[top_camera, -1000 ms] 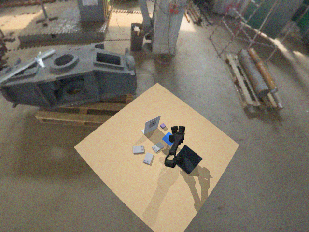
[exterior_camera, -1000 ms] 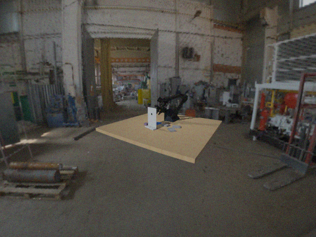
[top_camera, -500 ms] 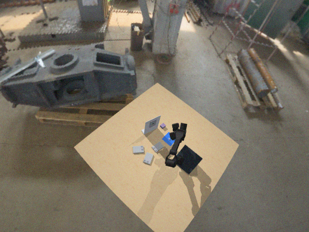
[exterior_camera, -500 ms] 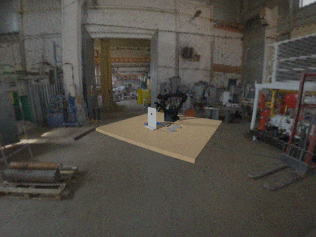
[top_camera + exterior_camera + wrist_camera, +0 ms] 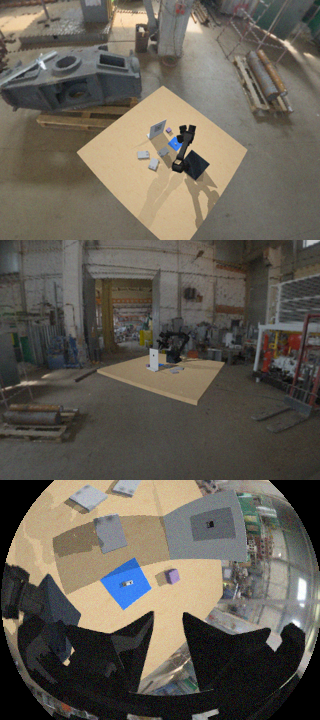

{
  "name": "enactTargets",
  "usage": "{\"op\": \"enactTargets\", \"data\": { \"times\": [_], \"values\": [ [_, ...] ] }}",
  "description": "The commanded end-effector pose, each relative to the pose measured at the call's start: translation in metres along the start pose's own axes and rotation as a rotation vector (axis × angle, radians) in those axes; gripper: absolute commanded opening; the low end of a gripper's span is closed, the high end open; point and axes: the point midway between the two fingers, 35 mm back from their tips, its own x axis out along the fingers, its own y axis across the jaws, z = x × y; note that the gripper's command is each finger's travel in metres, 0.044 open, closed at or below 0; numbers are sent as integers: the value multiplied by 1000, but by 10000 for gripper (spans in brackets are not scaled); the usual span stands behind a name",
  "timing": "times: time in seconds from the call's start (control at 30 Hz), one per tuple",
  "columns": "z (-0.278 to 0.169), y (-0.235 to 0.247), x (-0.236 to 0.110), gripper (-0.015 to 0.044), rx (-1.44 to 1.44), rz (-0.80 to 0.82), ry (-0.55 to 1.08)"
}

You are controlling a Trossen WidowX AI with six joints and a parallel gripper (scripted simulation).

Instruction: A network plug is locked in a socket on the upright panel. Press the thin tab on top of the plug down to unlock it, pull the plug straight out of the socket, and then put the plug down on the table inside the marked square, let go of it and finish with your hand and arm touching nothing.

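Observation:
The plug (image 5: 127, 583) (image 5: 175, 143) is small and light grey and lies on the blue marked square (image 5: 124, 601) (image 5: 176, 148), well inside its edges. The upright panel (image 5: 152, 132) (image 5: 154, 362) (image 5: 177, 534) stands on the table, and its socket (image 5: 210, 524) shows as a dark empty hole. My gripper (image 5: 168, 615) is open, its two fingertips apart with nothing between them. It hangs above the table, clear of the plug and the square.
A small purple block (image 5: 168, 130) (image 5: 172, 576) stands beside the blue square. Three flat grey boxes lie on the table (image 5: 118, 155): one (image 5: 163, 151) (image 5: 111, 532) near the square, the others (image 5: 143, 155) (image 5: 153, 164) farther off. The dark arm base (image 5: 197, 165) is behind.

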Motion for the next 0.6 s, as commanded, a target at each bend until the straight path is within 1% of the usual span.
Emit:
{"op": "enactTargets", "data": {
  "times": [0.0, 0.07, 0.43, 0.57],
  "values": [
    [0, -6, -12, 156, -4, -1, 3],
    [0, -6, -14, 156, -5, -1, 3],
    [0, -6, -14, 440, -5, -1, 3],
    [0, -6, -14, 440, -5, -1, 3]
  ]
}}
